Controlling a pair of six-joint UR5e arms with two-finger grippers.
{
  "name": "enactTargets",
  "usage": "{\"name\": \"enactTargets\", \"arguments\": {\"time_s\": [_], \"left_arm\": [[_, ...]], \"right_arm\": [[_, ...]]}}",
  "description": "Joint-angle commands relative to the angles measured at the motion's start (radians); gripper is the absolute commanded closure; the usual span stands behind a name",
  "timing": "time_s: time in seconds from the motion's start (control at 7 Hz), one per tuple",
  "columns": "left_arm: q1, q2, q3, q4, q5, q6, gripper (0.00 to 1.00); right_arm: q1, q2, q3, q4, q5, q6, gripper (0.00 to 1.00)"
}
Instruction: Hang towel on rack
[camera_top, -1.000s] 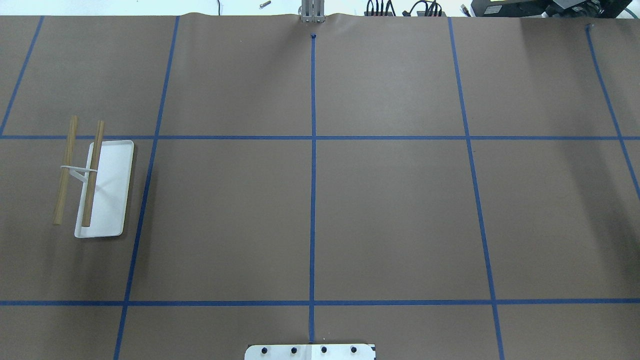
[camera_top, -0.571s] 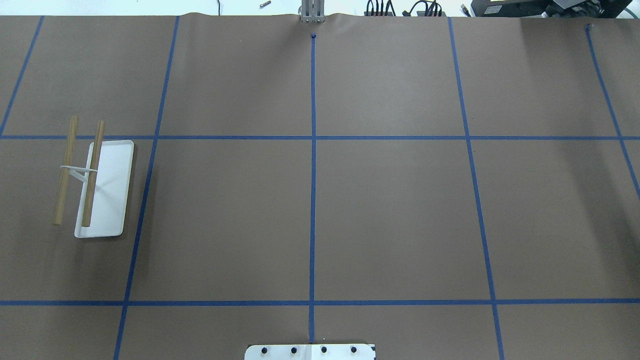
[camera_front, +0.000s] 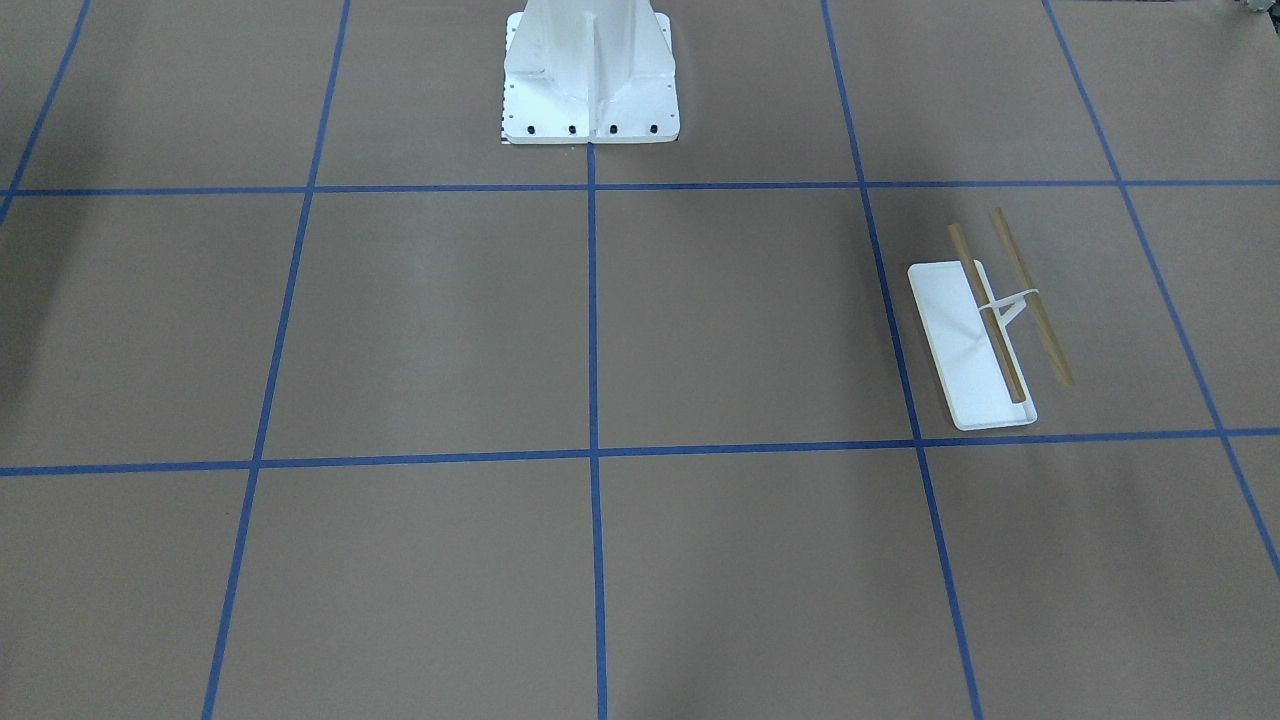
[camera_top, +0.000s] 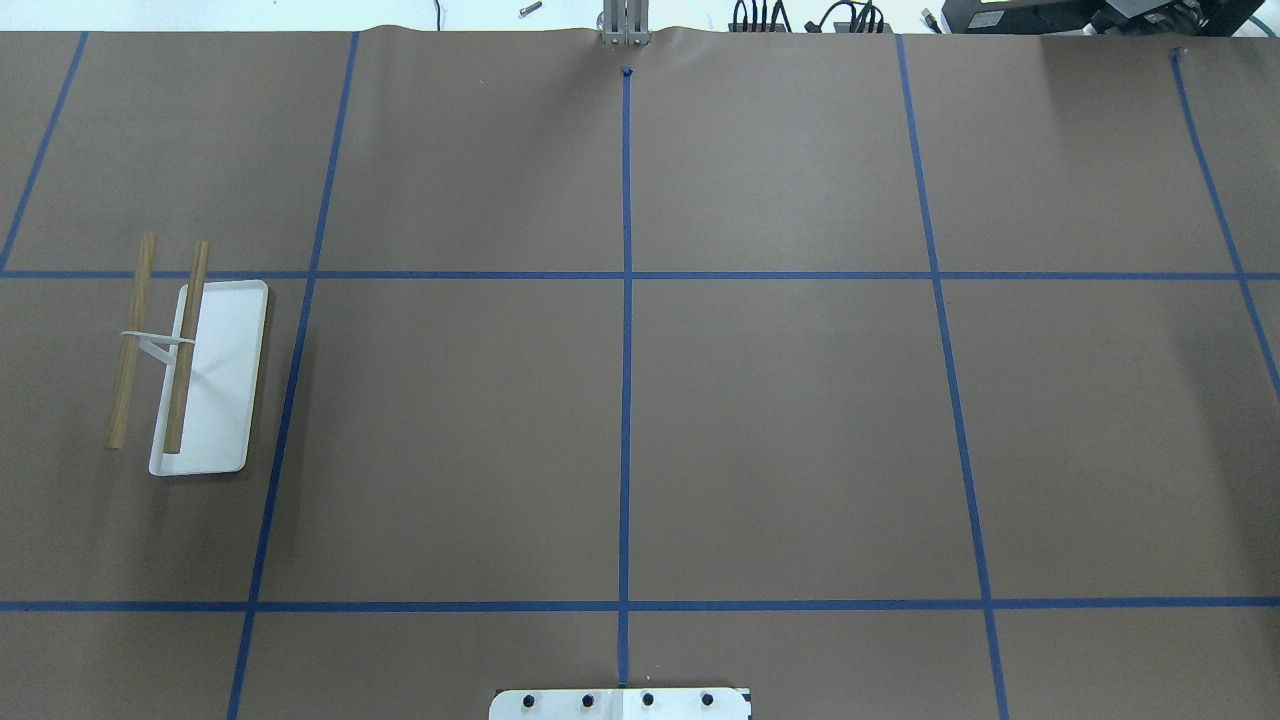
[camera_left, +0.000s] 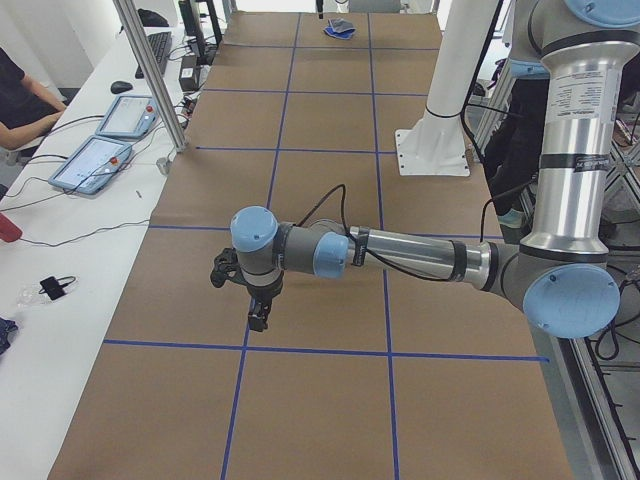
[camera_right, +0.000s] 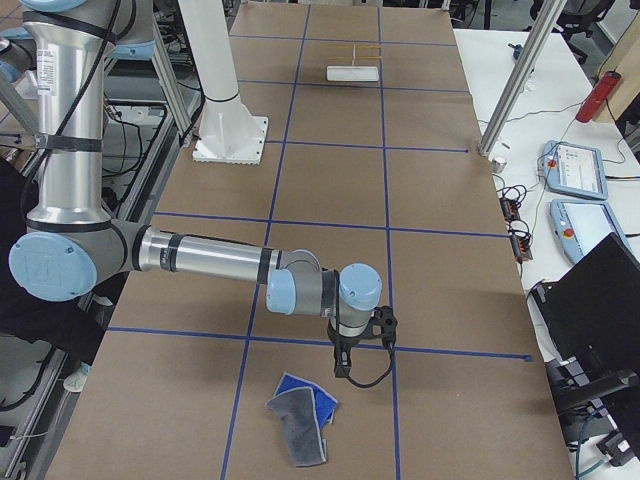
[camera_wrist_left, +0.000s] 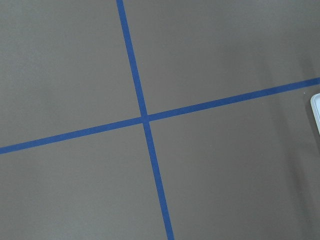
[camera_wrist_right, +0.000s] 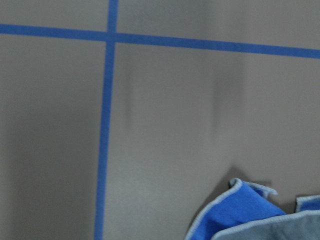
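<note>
The right gripper (camera_right: 360, 350) hangs near the crumpled towel (camera_right: 300, 420), probably to grasp it; its jaws are wide open

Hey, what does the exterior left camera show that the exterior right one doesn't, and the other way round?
Only exterior left: the left arm stretched over the table, and a seated person at the side bench. Only exterior right: the right arm reaching out near the towel, and the rack, bare, at the far end. Both: the crumpled towel, the white pedestal, the tablets and the blue tape grid.
</note>
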Motion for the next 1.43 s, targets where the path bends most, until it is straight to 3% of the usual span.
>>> {"name": "enactTargets", "arguments": {"time_s": [0.0,0.29,0.86,1.29], "left_arm": [[0.001,0.001,-0.001,-0.001,-0.002,0.000,0.02],[0.001,0.003,-0.001,-0.001,-0.002,-0.002,0.02],[0.001,0.004,-0.001,-0.001,-0.002,0.001,0.02],[0.001,0.004,-0.001,-0.001,-0.004,0.000,0.02]], "right_arm": [[0.000,-0.012,-0.178,0.207,-0.057,-0.010,0.00],[0.000,-0.028,-0.249,0.271,-0.064,-0.018,0.00],[0.002,-0.146,-0.243,0.363,-0.064,-0.018,0.00],[0.002,-0.140,-0.252,0.365,-0.065,-0.019,0.01]]}}
